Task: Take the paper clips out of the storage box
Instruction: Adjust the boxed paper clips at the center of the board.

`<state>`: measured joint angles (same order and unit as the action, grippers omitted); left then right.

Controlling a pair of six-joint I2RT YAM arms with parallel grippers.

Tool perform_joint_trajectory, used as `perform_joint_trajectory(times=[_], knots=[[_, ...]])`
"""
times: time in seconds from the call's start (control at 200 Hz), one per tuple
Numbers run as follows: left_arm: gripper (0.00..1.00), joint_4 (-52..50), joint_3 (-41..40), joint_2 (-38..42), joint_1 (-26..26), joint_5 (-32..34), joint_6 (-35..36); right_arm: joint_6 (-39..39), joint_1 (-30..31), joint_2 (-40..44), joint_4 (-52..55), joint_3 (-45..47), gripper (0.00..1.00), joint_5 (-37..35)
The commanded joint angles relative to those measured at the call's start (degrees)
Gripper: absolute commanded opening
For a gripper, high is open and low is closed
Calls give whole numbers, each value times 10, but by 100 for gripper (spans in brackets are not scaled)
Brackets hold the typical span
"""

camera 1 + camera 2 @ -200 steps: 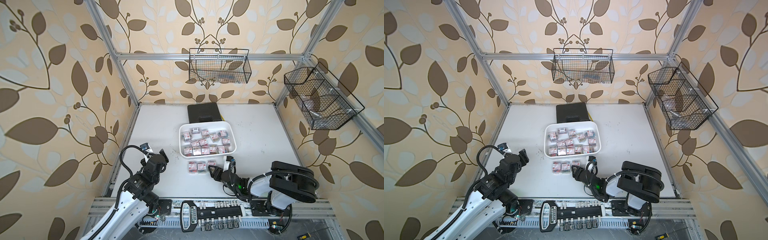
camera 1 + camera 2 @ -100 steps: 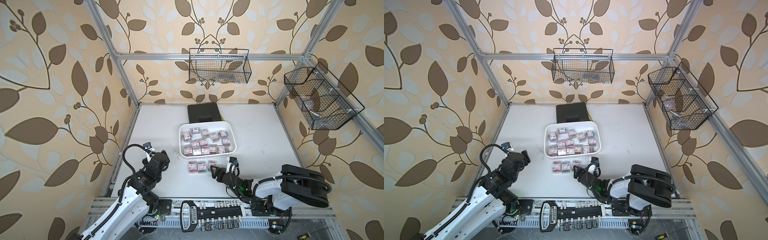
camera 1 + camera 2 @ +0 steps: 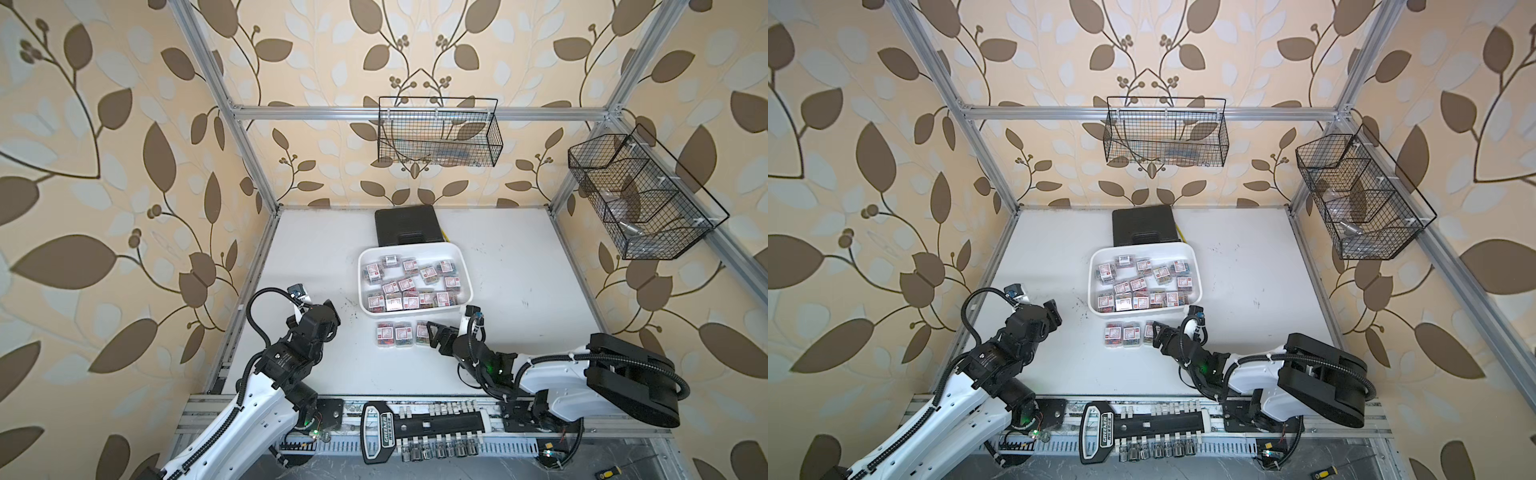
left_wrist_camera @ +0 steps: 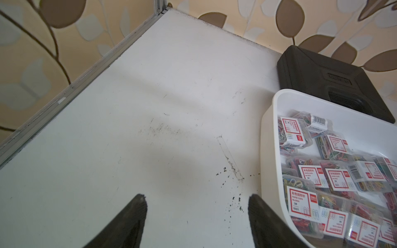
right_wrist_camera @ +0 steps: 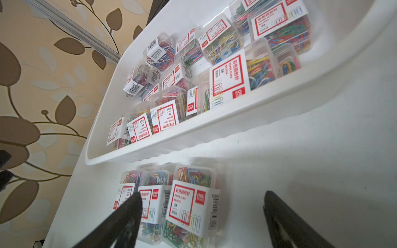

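The storage box (image 3: 411, 248) is a shallow white tray near the table's middle, seen in both top views, rim (image 3: 1144, 248), and holds several paper clips boxes (image 3: 405, 284) with red-edged white labels. Three more paper clips boxes stand in a row on the table in front of it: (image 3: 385, 333), (image 3: 402, 333), (image 3: 422, 332). My right gripper (image 3: 431, 334) is open around the rightmost of them (image 5: 189, 204), its fingers (image 5: 131, 206) apart from it. To the left of the tray my left gripper (image 3: 330, 311) hangs open over bare table (image 4: 197, 199) with nothing between its fingers.
A black hard case (image 3: 406, 226) lies right behind the tray. Black wire baskets hang on the back wall (image 3: 438, 133) and the right wall (image 3: 640, 199). A socket rack (image 3: 419, 424) sits at the front edge. Black specks (image 4: 234, 199) dot the table by the tray's left side.
My right gripper's jaws have spread wider at the rightmost box on the table, and that arm's elbow has swung to the right. My left gripper has crept a little towards the tray.
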<state>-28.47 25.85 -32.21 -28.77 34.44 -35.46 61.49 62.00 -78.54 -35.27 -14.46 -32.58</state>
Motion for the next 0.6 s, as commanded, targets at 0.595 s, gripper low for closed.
perform_joint_trajectory(times=[0.595], knots=[[77,23,10,-2,4,-20,18,-21,32,-156,-102,-65,56,39]])
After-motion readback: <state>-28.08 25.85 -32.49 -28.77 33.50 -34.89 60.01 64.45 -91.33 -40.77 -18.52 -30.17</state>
